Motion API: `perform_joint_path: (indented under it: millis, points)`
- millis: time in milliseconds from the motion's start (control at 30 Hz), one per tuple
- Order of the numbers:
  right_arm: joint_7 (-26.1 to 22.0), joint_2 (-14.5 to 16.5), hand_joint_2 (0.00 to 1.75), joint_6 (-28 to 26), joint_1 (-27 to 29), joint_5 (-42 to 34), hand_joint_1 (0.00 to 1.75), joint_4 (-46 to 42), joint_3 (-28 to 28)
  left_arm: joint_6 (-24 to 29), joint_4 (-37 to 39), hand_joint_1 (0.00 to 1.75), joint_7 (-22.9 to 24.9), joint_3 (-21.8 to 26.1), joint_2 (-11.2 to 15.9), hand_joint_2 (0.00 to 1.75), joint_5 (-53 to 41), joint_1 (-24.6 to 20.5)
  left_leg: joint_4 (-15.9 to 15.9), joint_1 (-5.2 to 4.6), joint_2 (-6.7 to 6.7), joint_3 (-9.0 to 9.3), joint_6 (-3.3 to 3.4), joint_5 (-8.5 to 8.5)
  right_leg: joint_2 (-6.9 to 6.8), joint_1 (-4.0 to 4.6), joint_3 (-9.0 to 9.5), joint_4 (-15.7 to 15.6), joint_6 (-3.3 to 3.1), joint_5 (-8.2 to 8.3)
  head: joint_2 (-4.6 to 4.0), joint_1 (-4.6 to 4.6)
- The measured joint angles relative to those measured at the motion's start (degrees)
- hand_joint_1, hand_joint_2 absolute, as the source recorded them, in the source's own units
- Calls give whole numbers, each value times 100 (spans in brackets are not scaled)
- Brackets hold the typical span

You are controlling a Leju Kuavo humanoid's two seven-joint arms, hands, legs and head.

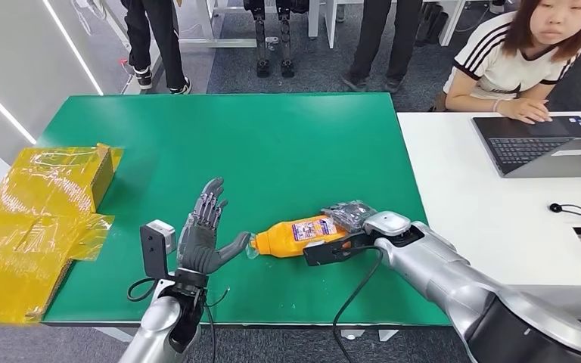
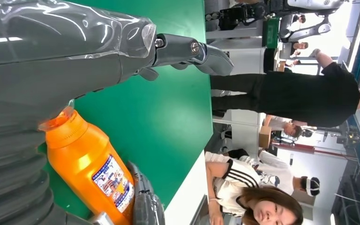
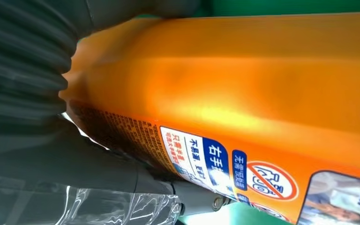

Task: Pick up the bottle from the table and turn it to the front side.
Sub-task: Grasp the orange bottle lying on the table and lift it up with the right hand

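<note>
Head view: orange bottle lying on its side near the front edge of the green surface (image 1: 197, 144), between the two hands.
Bottle (image 1: 299, 236) long axis runs along the front edge, cap end toward the left hand (image 1: 204, 236), base end under the right hand (image 1: 348, 227). Right hand's fingers (image 1: 350, 215) wrap over the base, so it is nearer and looks to be gripping. Left hand's fingers (image 1: 210, 200) are spread, holding nothing, thumb just beside the cap.
</note>
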Motion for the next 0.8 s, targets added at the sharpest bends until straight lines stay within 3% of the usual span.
perform_joint_path:
  millis: [267, 567, 800]
  points:
    - [-297, -59, 175, -736, 311, -566, 175, -141, -387, -1, -143, 0, 9, 48, 1, 175, -72, 162, 0, 0, 3, 5, -1, 5, 2, 0, 3, 1, -5, 9, 0, -1]
    - [-504, -192, 175, -685, 633, -904, 175, -455, -1123, -25, -166, 0, 9, 63, 30, 175, -79, 192, 0, -1, 2, -3, 0, 5, 1, 0, -4, 0, -4, 7, 0, -1]
    - [-1141, -266, 175, -1039, 1270, -2183, 175, -915, -2118, 130, -250, 0, 9, 71, 78, 175, -106, 215, 1, -2, -11, -30, 2, 6, -11, 0, -23, 1, -4, 7, 0, -1]
